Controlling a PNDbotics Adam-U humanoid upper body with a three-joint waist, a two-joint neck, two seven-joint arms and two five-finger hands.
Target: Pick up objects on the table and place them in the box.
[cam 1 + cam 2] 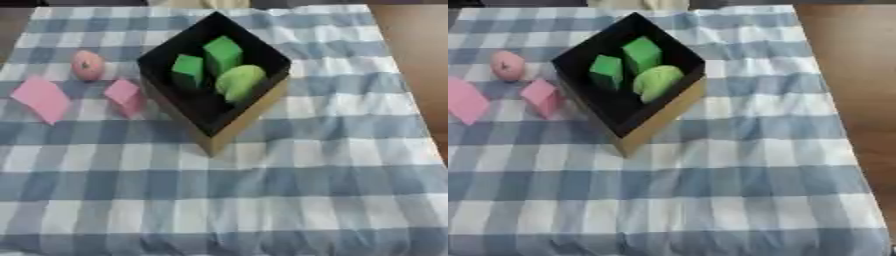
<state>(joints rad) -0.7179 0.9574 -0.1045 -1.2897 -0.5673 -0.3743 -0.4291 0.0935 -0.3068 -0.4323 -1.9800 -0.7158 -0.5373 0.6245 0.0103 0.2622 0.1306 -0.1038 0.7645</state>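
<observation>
Looking down, I see neither of my hands, so I cannot tell how my fingers stand. Blue checked cloth (289, 170) covers the table. On it sits the black-lined box (249, 116) holding two green blocks (223, 54) (187, 70) and a lime rounded piece (238, 82). Left of it lie a flat pink piece (39, 98), a pink block (125, 95) and a pink ball (87, 65).

Blue-checked cloth (306, 175) over brown table (850, 60)

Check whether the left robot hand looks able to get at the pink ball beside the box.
Probably yes: the pink ball lies uncovered on the cloth left of the box, apart from the pink blocks. No robot hand shows in either view.
</observation>
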